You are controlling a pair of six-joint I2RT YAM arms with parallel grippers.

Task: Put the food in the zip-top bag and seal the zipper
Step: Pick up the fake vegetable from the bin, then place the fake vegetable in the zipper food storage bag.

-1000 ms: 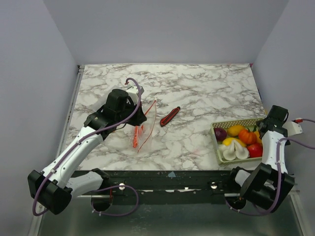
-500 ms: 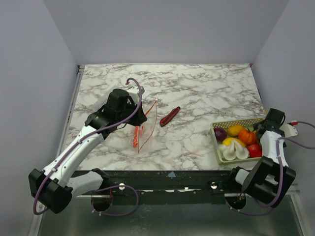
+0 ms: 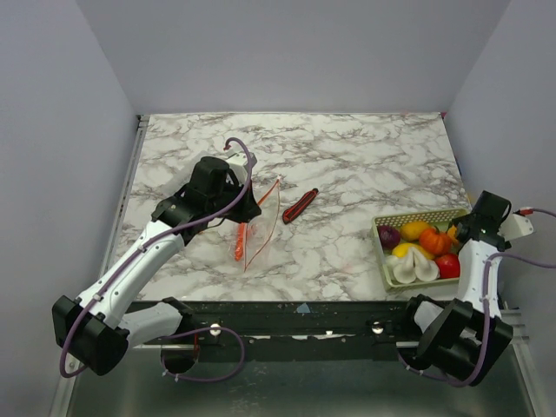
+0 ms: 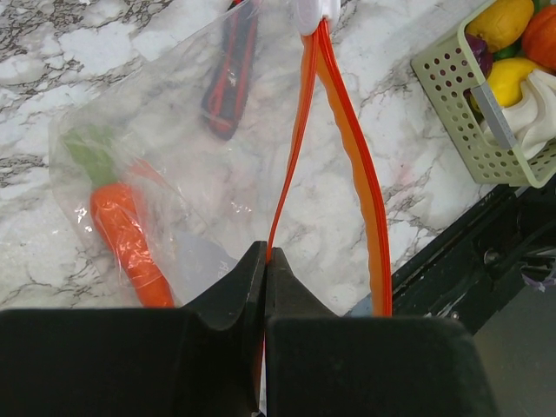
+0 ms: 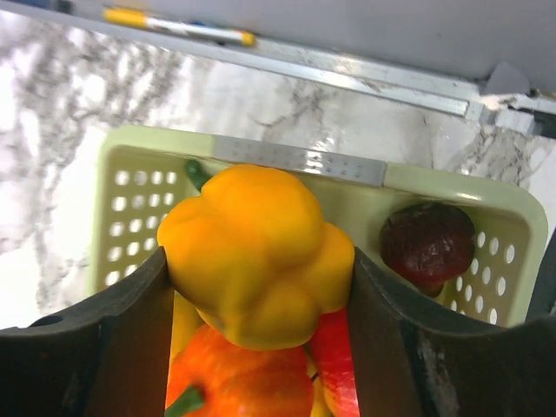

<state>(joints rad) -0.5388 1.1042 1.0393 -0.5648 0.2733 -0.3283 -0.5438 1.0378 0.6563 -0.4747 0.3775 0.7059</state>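
My left gripper is shut on one side of the orange-red zipper and holds the zip-top bag up with its mouth spread. An orange carrot lies inside the bag. In the top view the bag hangs beside my left gripper, left of the table's centre. My right gripper is over the basket and is shut on a yellow pepper. Orange, red and purple food lies below it. In the top view my right gripper is at the basket's right side.
The pale green basket stands at the front right with several toy foods and a white piece. A slim red-and-black stick lies on the marble between bag and basket. The table's front edge is close to the basket.
The left gripper has stayed almost still with the bag. The right gripper has closed on the yellow pepper over the basket.
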